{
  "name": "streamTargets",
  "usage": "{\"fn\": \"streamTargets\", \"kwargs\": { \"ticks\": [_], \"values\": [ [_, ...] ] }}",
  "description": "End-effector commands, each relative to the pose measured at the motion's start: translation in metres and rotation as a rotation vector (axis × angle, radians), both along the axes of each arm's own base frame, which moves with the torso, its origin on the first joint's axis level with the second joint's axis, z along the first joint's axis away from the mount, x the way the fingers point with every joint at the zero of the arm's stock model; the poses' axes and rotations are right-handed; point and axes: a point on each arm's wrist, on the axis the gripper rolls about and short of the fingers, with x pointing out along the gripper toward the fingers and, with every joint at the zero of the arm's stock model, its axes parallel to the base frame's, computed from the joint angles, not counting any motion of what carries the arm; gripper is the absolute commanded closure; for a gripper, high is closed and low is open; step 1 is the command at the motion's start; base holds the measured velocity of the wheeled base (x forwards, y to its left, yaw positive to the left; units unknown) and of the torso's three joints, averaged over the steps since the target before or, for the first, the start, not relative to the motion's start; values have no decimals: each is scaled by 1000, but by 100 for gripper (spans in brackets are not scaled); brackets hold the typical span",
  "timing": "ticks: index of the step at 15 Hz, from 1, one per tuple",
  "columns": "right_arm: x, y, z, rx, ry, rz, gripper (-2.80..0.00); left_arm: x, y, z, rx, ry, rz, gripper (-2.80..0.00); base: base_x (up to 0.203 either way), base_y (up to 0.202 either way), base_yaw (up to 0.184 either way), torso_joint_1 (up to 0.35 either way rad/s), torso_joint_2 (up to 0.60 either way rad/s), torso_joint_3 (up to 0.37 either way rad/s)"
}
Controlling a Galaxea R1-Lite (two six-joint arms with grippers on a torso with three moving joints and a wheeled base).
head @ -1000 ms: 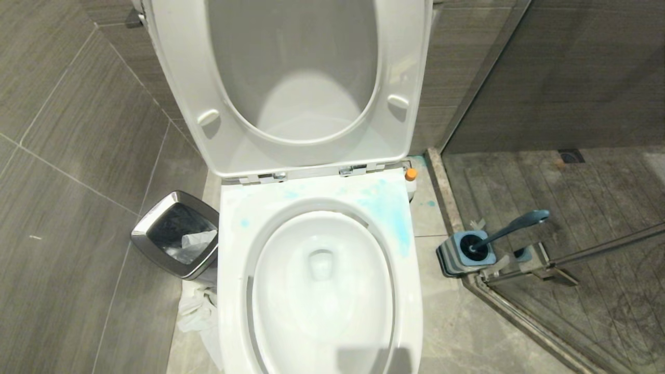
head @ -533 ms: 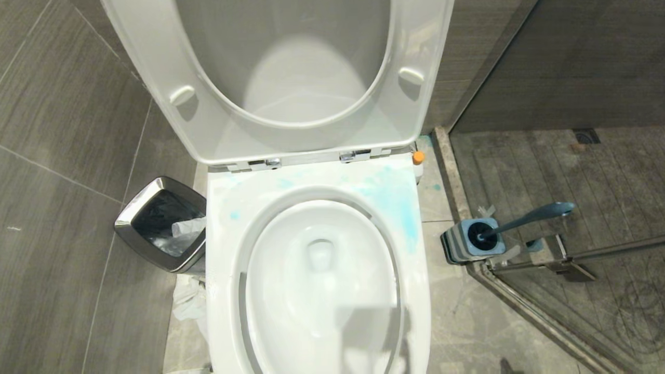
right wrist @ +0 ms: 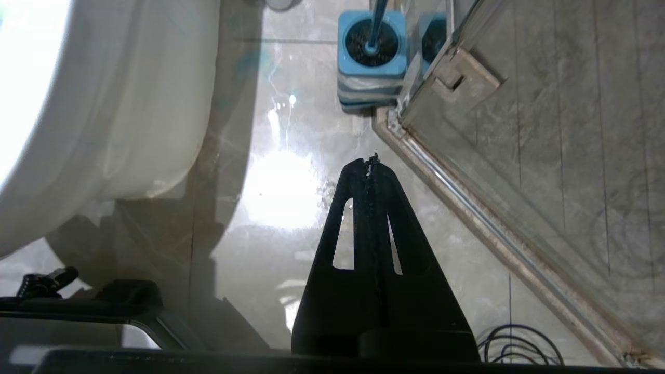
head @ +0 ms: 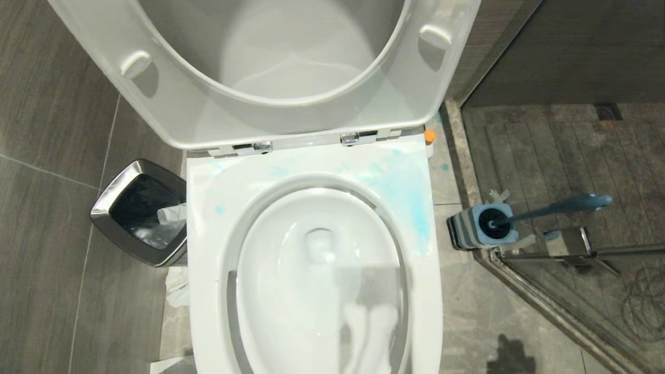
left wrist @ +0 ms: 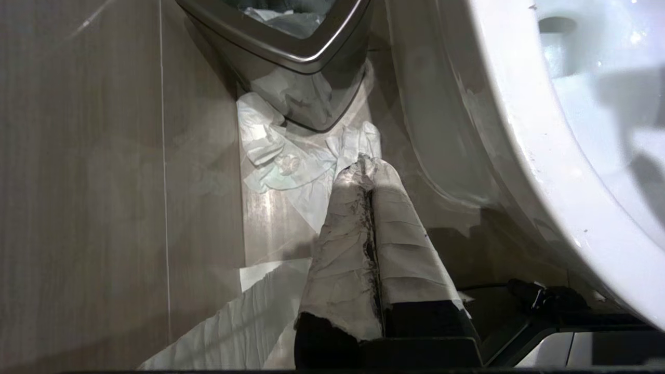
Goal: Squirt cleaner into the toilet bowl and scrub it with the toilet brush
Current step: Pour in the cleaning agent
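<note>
The white toilet bowl [head: 270,280] fills the middle of the head view, its seat and lid [head: 171,104] raised and blue smears on the rim [head: 410,208]. Only the cleaner's orange cap [head: 429,136] shows, behind the toilet's right rear corner. The toilet brush [head: 561,205] stands in its square blue-grey holder [head: 475,231] on the floor to the right. My left gripper [left wrist: 368,165], with white-wrapped fingers, hangs shut and empty over the floor left of the bowl [left wrist: 582,130]. My right gripper [right wrist: 371,162] hangs shut and empty over the floor short of the brush [right wrist: 378,15] and holder [right wrist: 371,57].
A silver-rimmed waste bin [head: 111,200] stands left of the toilet, with crumpled tissue [left wrist: 283,150] on the floor by it. A glass shower door with a metal frame [right wrist: 467,197] runs along the right, next to the holder. Black cables [right wrist: 519,348] lie near the robot's base.
The whole head view has shifted: the toilet looks larger, and the lid runs further off the top. Nothing in the scene has moved, and both grippers stay shut.
</note>
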Motion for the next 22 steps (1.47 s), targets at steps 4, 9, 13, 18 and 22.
{"fn": "streamTargets", "kwargs": {
  "ticks": [4, 9, 13, 18, 22],
  "values": [
    [0, 0, 0, 0, 0, 0, 0, 0, 0, 0, 0, 1, 1, 0, 0, 0, 0, 5, 0, -196],
    [0, 0, 0, 0, 0, 0, 0, 0, 0, 0, 0, -1, 1, 0, 0, 0, 0, 3, 2, -148],
    [0, 0, 0, -11, 6, 5, 0, 0, 0, 0, 0, -1, 1, 0, 0, 0, 0, 0, 0, -8],
    [-10, 0, 9, -15, 130, 14, 0, 0, 0, 0, 0, 1, 1, 0, 0, 0, 0, 0, 0, 0],
    [4, 2, 44, -10, 327, 109, 0, 0, 0, 0, 0, -1, 1, 0, 0, 0, 0, 0, 0, 0]
  ]
}}
